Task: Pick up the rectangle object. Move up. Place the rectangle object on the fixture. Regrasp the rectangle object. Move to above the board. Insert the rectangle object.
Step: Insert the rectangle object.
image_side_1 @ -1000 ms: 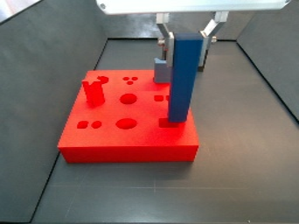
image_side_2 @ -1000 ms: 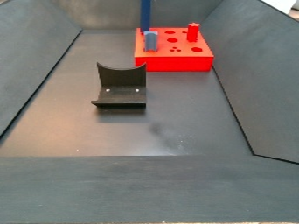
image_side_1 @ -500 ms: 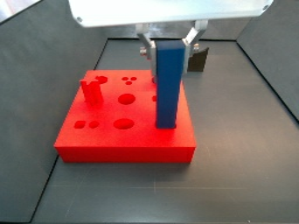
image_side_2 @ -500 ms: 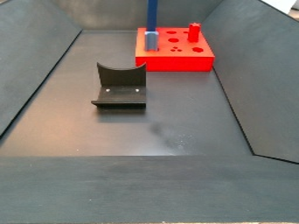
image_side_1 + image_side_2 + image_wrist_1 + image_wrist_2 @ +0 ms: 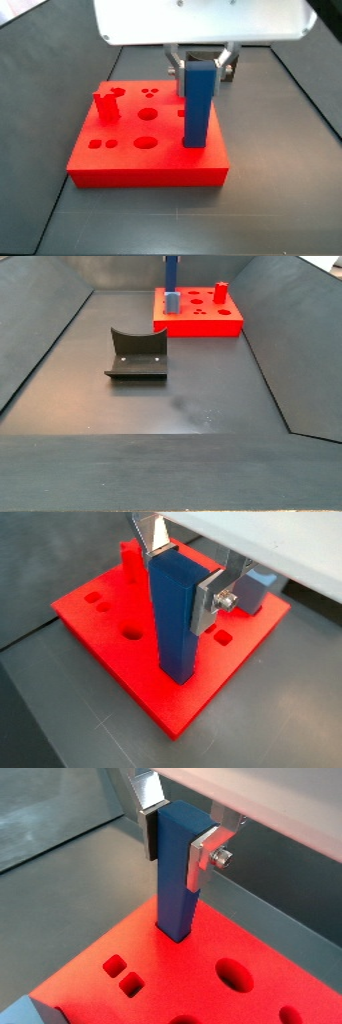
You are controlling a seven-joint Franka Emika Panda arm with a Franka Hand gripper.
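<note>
Gripper [image 5: 181,574] clamping the rectangle object [image 5: 175,622] upright in both wrist views, its lower end sinking out of sight into the board [image 5: 127,662], side view cropping the bar's top, fixture [image 5: 136,356] standing apart.

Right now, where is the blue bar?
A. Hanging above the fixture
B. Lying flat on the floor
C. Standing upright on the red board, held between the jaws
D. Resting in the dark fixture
C: the blue bar stands upright with its lower end at the red board, and the gripper clamps its upper part; the fixture sits empty, apart from the board.
</note>
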